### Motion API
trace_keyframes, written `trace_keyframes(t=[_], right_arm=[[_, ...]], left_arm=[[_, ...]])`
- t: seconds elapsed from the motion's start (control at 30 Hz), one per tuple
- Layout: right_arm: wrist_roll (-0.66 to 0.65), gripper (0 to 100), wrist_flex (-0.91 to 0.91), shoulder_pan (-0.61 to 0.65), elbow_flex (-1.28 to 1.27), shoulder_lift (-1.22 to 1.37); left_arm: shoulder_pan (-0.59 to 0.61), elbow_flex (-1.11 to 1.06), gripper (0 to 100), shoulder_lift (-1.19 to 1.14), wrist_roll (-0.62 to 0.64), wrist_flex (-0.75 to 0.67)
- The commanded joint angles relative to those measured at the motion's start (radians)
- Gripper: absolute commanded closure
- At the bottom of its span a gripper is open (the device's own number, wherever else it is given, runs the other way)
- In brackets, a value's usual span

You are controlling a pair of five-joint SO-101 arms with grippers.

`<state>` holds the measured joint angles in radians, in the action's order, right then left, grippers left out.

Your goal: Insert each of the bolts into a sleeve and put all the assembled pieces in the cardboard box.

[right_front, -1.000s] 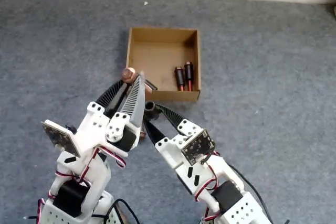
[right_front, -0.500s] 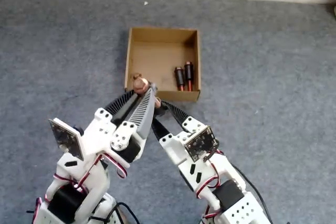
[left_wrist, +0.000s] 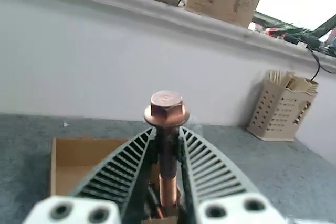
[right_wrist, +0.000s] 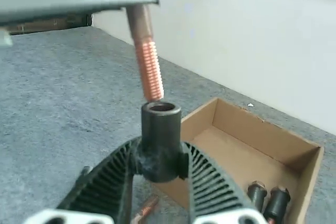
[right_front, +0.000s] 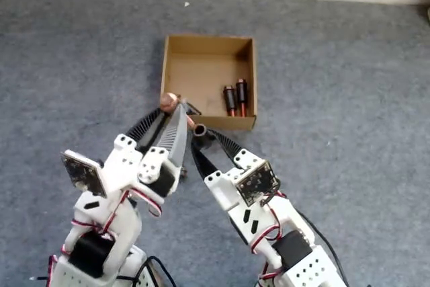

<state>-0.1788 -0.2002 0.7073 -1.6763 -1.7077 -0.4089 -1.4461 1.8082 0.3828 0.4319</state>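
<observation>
My left gripper (left_wrist: 167,132) is shut on a copper bolt (left_wrist: 167,129), head up and shank hanging down; in the high view the bolt head (right_front: 168,101) sits near the box's front left corner. My right gripper (right_wrist: 159,156) is shut on a black sleeve (right_wrist: 159,135), held upright with its bore open upward. The bolt's threaded tip (right_wrist: 150,80) hangs just above the sleeve's mouth, slightly tilted. The sleeve (right_front: 199,130) is right in front of the cardboard box (right_front: 176,45). Two assembled pieces (right_front: 236,97) lie in the box's right part.
Grey carpet covers the table around the box. A loose copper bolt (right_wrist: 145,209) lies on the carpet below the right gripper. A pale wall stands beyond the box, with a slotted holder (left_wrist: 281,107) off to one side.
The left gripper with the bolt swung right toward the sleeve, then shifted back a little left. The bolt tip now hangs over the sleeve's mouth. The right gripper barely moved.
</observation>
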Motion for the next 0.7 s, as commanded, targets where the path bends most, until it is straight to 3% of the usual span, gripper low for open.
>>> trace_keyframes(t=[0.0,0.2,0.47,0.67], right_arm=[[-0.012,99.3,0.038,-0.007,-0.148,-0.007],[-0.012,99.3,0.038,-0.012,-0.148,-0.001],[-0.012,99.3,-0.004,-0.013,-0.148,-0.007],[-0.012,99.3,-0.004,-0.013,-0.148,-0.007]], left_arm=[[-0.027,-0.007,99,0.01,0.009,-0.058],[-0.125,0.038,99,0.01,-0.012,-0.008],[-0.044,0.137,99,0.012,-0.041,0.008],[-0.047,0.174,99,0.012,-0.041,0.017]])
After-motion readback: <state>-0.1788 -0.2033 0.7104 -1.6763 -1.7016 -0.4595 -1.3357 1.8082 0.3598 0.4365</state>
